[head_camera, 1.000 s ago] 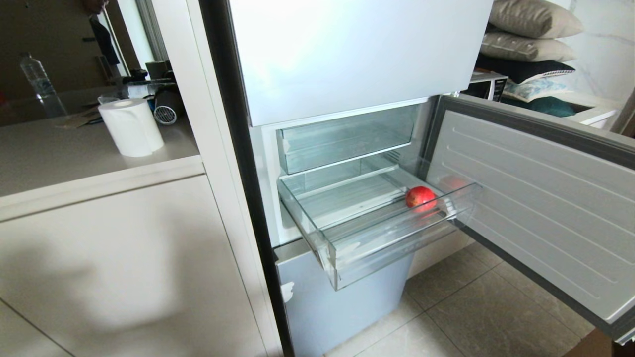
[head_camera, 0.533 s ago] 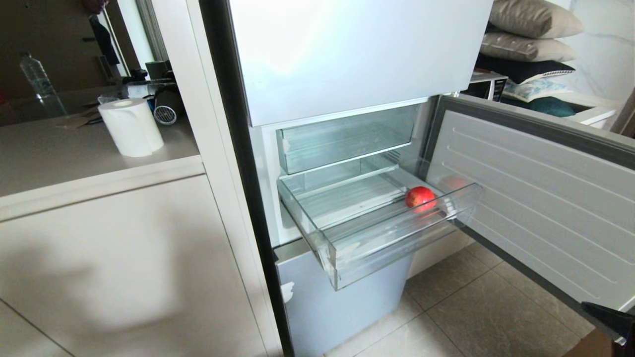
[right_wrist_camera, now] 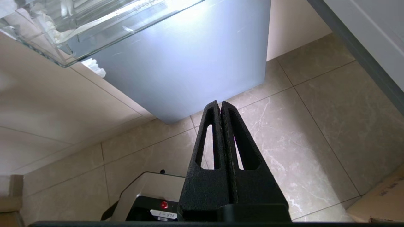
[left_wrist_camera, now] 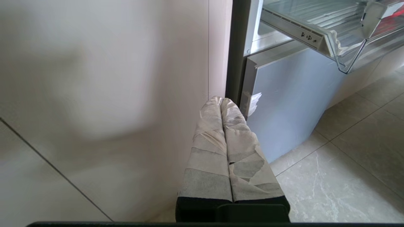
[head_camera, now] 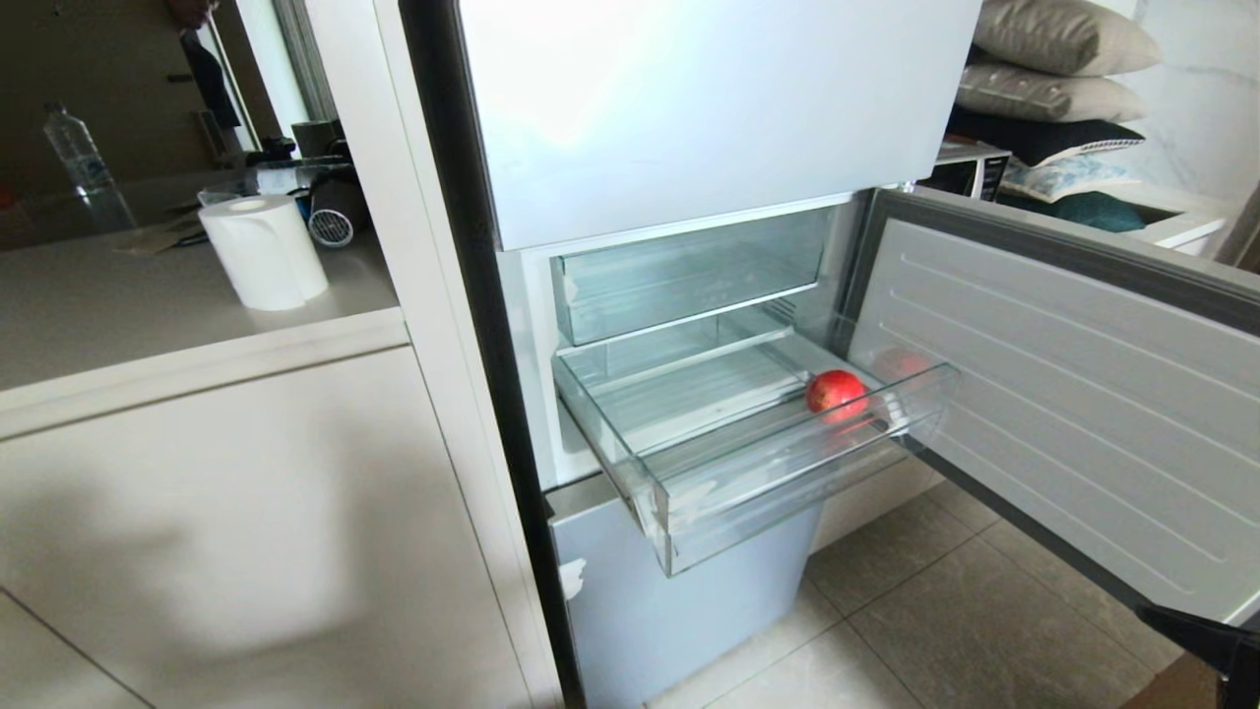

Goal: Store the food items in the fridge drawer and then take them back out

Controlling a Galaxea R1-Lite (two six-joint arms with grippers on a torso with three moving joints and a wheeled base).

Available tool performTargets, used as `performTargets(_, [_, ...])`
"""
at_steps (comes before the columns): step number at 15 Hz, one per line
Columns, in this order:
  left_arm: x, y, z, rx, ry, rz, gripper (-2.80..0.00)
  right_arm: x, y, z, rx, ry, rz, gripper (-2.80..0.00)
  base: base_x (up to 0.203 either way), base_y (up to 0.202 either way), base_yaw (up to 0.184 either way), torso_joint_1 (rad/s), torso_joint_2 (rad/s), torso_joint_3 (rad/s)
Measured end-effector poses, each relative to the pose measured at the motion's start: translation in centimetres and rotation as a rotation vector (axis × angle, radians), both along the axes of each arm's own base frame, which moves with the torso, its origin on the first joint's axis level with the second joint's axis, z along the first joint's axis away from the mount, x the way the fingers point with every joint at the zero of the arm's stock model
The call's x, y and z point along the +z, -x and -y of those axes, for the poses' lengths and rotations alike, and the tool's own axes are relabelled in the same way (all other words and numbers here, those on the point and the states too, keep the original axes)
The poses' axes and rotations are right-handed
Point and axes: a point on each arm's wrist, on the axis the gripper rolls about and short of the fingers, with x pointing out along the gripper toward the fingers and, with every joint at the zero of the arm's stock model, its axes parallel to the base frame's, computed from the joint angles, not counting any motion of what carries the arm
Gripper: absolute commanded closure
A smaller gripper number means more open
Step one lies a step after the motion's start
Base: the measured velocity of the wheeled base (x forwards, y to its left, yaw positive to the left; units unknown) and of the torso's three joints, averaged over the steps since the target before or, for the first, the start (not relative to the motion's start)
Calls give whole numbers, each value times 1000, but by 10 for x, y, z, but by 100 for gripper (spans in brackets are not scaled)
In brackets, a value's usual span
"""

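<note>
A glossy red apple (head_camera: 837,392) lies near the right front corner of the pulled-out clear fridge drawer (head_camera: 787,473). Its red shows through the drawer's wall (left_wrist_camera: 386,23) in the left wrist view. My right gripper (right_wrist_camera: 220,105) is shut and empty. It hangs low over the floor tiles, by the open fridge door's lower outer corner. A dark part of that arm (head_camera: 1211,640) shows at the head view's bottom right. My left gripper (left_wrist_camera: 220,101), with tape-wrapped fingers, is shut on nothing, parked low beside the cabinet.
The fridge door (head_camera: 1063,394) stands open on the right, above the right arm. A second clear drawer (head_camera: 689,281) sits pushed in above. A paper roll (head_camera: 264,251) stands on the left counter. My base (right_wrist_camera: 148,195) and a cardboard box (right_wrist_camera: 378,201) are on the floor.
A dark part of my right arm has come into the head view's bottom right corner and edged left. The apple and drawer have not moved.
</note>
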Motion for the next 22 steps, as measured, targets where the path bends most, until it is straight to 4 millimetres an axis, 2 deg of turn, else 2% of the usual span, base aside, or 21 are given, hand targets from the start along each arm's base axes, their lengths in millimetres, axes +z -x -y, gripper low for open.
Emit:
performTargets(5, [0, 0, 0, -2, 0, 0, 0, 0, -1, 1, -12, 2, -2, 0, -1, -3, 142, 2, 3, 0])
performTargets(8, [0, 0, 0, 0, 0, 0, 0, 8, -5, 7, -72, -5, 17, 0, 2, -6, 147, 2, 4, 5])
performTargets(12, [0, 0, 0, -1, 0, 0, 0, 40, -19, 44, -266, 18, 101, 0, 0, -1, 19, 2, 1, 0])
performTargets(15, [0, 0, 0, -1, 0, 0, 0, 72, -40, 75, -386, 91, 152, 0, 0, 0, 0, 0, 0, 0])
performTargets(18, [0, 0, 0, 0, 0, 0, 0, 91, -69, 96, -432, 136, 92, 0, 0, 0, 0, 0, 0, 0])
performTargets(20, [0, 0, 0, -1, 0, 0, 0, 92, -93, 97, -409, 124, -2, 0, 0, 0, 0, 0, 0, 0])
performTargets(22, [0, 0, 0, -1, 0, 0, 0, 86, -118, 89, -374, 127, -76, 0, 0, 0, 0, 0, 0, 0])
